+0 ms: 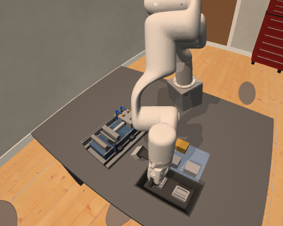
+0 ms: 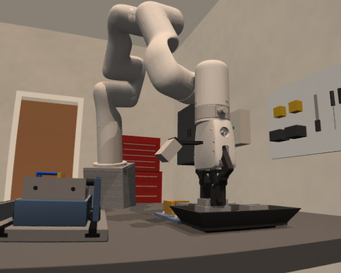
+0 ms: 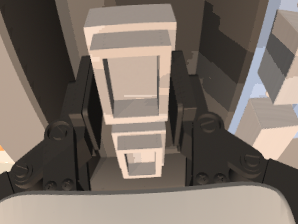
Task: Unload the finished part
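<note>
My gripper [image 1: 156, 184] is shut on the finished part [image 2: 210, 205], a grey block with its open pocket facing up. In the wrist view the part [image 3: 132, 76] sits between my two dark fingers. I hold it low inside the dark outfeed tray [image 1: 169, 191], at its left end. In the side view the tray [image 2: 235, 213] rim hides the part's underside, so I cannot tell whether it touches the floor. The blue vise [image 1: 110, 137] stands to the left with nothing between its jaws; it also shows in the side view [image 2: 55, 204].
Another grey pocketed part [image 1: 180, 193] lies in the tray's right half. A blue fixture plate [image 1: 192, 161] with grey blocks and a yellow block [image 1: 181, 146] lies just behind the tray. The robot base [image 1: 184, 92] stands at the back.
</note>
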Controlling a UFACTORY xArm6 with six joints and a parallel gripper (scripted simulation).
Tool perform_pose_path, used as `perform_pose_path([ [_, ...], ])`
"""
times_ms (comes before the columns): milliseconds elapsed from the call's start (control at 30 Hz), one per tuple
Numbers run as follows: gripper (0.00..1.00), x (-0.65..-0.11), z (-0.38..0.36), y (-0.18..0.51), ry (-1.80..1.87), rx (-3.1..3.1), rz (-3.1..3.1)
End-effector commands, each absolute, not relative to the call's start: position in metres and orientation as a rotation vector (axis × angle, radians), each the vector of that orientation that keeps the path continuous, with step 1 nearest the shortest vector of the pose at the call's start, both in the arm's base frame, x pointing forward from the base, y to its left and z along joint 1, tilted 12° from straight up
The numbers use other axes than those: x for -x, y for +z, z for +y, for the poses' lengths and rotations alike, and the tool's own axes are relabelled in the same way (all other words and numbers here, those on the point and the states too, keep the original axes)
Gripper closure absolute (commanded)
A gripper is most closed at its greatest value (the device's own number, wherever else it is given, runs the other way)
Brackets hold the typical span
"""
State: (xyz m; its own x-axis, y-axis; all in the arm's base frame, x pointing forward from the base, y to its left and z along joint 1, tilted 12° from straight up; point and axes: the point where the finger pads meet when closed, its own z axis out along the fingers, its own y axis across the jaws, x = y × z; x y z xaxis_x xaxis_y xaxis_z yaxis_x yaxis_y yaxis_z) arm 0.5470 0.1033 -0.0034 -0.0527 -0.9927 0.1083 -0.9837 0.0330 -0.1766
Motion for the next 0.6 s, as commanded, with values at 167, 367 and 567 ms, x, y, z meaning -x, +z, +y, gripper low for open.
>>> perform_pose_path([
  [167, 1.00, -0.5486, 0.1038, -0.0018, -0.318, 2.128, 2.222],
  [367, 1.00, -0.5488, 0.1037, -0.0030, -0.318, 2.128, 2.222],
  [567, 1.00, -0.5492, 0.1034, -0.0050, -0.318, 2.128, 2.222],
])
